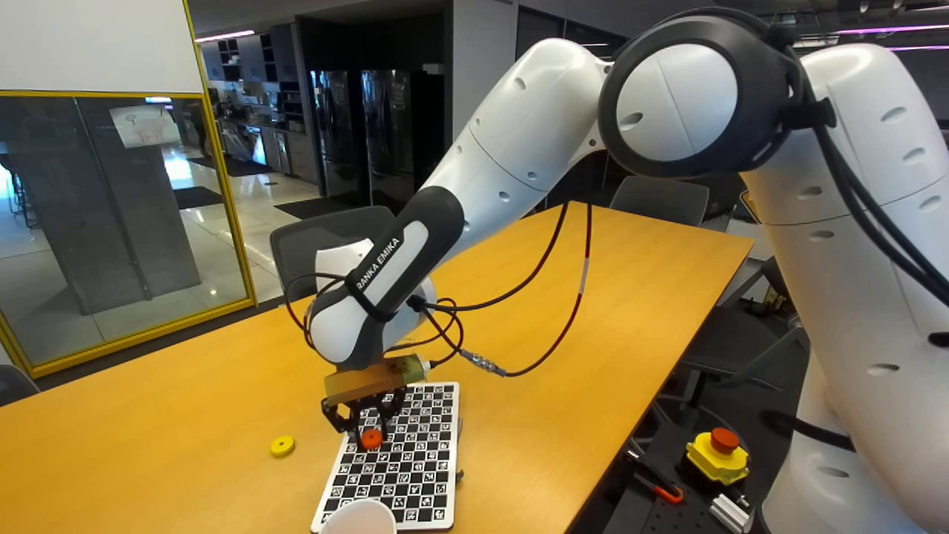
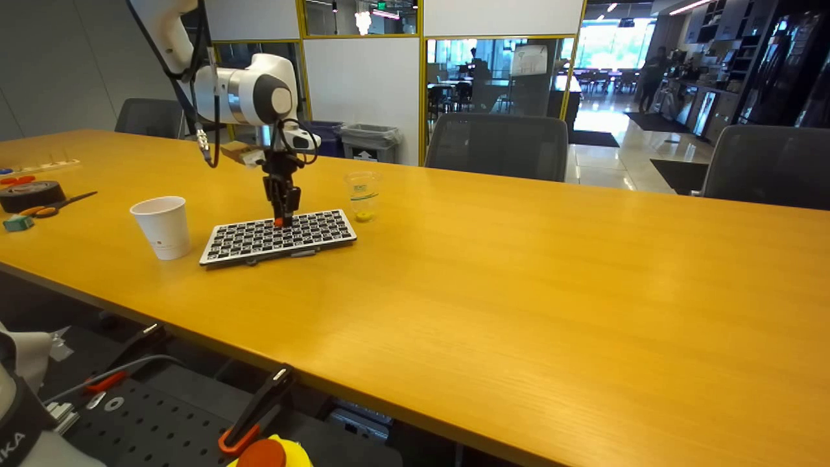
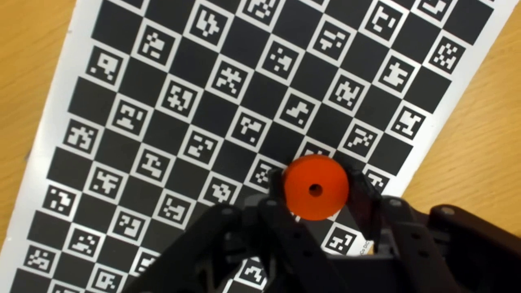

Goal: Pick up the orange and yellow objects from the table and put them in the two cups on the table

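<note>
An orange round piece (image 3: 321, 203) with a hole in its middle is pinched by my gripper (image 1: 371, 437), a finger pressed to either side. Both are low over the checkered mat; whether the piece touches it I cannot tell. On the table (image 1: 185, 430) beside the mat lies a yellow disc (image 1: 282, 446). The white cup (image 2: 162, 227) stands upright past the mat's end. Beyond the opposite end is the clear cup (image 2: 363, 191); yellow (image 2: 365, 216) shows at its bottom, inside or behind it. That clear cup cannot be made out in the closer exterior view, where the arm blocks much.
The checkered mat (image 2: 249, 243) lies beneath the gripper. On the table past the white cup are scissors (image 2: 48, 211), a black tape roll (image 2: 29, 194), a green block (image 2: 18, 222) and some red-orange pieces (image 2: 26, 179). Cables (image 1: 485, 362) droop from the arm.
</note>
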You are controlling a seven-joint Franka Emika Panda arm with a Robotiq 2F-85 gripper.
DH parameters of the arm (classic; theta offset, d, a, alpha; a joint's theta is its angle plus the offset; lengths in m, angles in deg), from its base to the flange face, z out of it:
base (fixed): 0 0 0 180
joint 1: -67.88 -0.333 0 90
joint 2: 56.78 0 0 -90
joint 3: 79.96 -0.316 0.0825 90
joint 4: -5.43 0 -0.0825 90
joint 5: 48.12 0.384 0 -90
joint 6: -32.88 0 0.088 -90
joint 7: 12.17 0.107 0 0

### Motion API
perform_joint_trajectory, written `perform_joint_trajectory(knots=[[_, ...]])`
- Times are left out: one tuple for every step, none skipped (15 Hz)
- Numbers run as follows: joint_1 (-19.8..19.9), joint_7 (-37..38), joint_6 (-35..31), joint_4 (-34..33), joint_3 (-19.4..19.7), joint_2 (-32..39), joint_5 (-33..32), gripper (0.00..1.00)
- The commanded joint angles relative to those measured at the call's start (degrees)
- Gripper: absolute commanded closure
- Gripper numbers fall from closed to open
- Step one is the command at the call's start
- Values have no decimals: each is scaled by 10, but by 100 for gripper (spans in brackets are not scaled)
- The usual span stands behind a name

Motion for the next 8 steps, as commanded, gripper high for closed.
perform_joint_trajectory(knots=[[-11, 16, 1, 7, 5, -11, -7, 77], [-11, 13, 3, 15, 2, -21, -5, 77], [-14, 11, 4, 26, -1, -35, -6, 77], [-16, 11, 6, 36, -4, -47, -6, 77], [-24, 18, 4, 52, -3, -67, -12, 77], [-29, 19, 7, 65, -5, -85, -16, 77], [-40, 29, 9, 80, -4, -106, -25, 77], [-51, 43, 13, 94, -2, -127, -37, 77]])
